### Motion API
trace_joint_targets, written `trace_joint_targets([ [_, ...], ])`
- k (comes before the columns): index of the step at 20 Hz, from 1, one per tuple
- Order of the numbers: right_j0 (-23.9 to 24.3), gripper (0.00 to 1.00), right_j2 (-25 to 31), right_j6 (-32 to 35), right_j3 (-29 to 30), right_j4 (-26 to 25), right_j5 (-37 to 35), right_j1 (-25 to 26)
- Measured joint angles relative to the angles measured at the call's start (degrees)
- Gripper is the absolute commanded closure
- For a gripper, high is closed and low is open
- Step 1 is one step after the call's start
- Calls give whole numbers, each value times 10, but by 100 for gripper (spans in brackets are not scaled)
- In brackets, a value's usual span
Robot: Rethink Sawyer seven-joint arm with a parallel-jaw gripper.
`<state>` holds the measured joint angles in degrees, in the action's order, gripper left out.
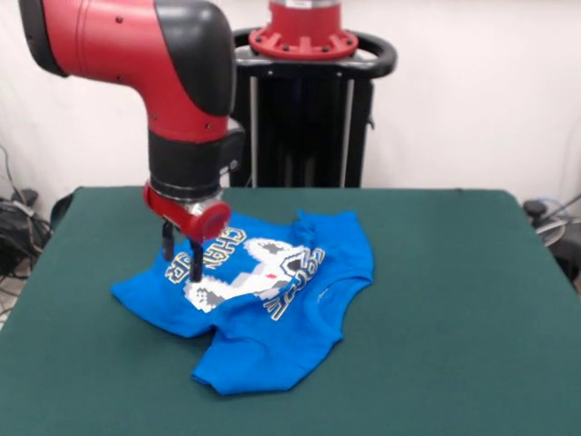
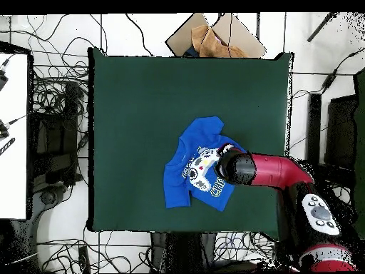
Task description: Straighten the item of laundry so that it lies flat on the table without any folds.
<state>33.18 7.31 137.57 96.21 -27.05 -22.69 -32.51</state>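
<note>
Front view: small bright blue short-sleeved T-shirt (image 1: 263, 313) with white-grey pixel controller print and yellow-white lettering, lying rumpled about the middle of the dark green felt-covered surface (image 1: 454, 309), print side up, one sleeve bunched at the far edge, cloth folded at the near side by the near sleeve. Black two-fingered tool (image 1: 182, 257) under a red wrist, above the shirt's lettered edge at the picture's left; fingers almost fully open, not pinching any cloth. Likely trouble: too thin a pinch, so cloth slipping free on the lift; or a pull dragging the whole shirt across the felt rather than opening the folds; or a fresh crease from fabric doubling under itself.

Overhead view: same shirt (image 2: 191, 178) lying a little below the middle of the surface (image 2: 128, 107), well clear of every edge. Tool itself hidden beneath the black wrist and red arm, which cover the shirt's right-hand part with the lettering; spread of fingers not visible here. Remaining cloth lying to the left of the arm, crumpled and far from flat.
</note>
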Motion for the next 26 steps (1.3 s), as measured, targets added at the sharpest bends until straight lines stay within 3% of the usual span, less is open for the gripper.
trace_joint_targets([
  [13, -89, 0, -11, 0, -61, 23, 15, 89],
  [26, -117, 0, -48, 0, -58, 45, 64, 101],
])
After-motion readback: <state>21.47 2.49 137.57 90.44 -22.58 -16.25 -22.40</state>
